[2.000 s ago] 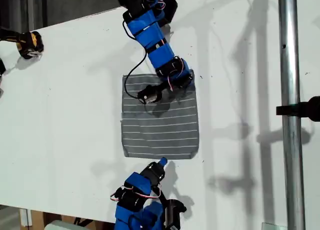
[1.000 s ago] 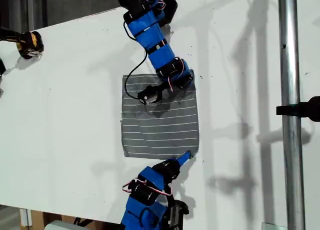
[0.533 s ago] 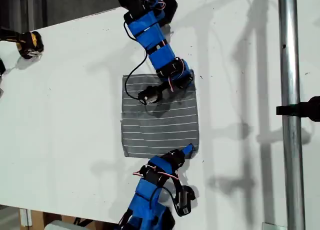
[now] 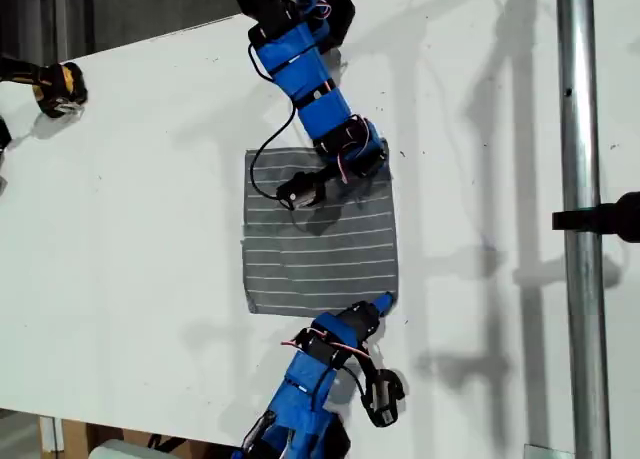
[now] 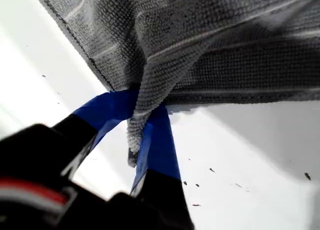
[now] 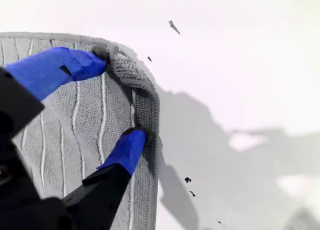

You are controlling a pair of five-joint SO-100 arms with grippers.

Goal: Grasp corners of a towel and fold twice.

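The dark grey striped towel (image 4: 320, 249) lies flat on the white table (image 4: 130, 229). My first gripper (image 4: 374, 164) is on the arm reaching in from the top of the exterior view, at the towel's upper right corner. The first wrist view shows this gripper (image 5: 145, 115) shut on a pinched tip of towel (image 5: 200, 39). My second gripper (image 4: 380, 304), on the arm at the bottom of the exterior view, is at the lower right corner. In the second wrist view its jaws (image 6: 117, 97) stand partly open, both fingertips touching the towel (image 6: 75, 130), with the corner (image 6: 122, 64) humped between them.
A vertical metal pole (image 4: 577, 229) with a black clamp (image 4: 612, 217) stands at the exterior view's right. A black and yellow object (image 4: 55, 84) sits at the upper left. The table's far edge runs along the top left, its near edge along the bottom.
The arm at the bottom swung toward the exterior view's right, from the middle of the towel's lower edge to its lower right corner. The arm at the top stayed put.
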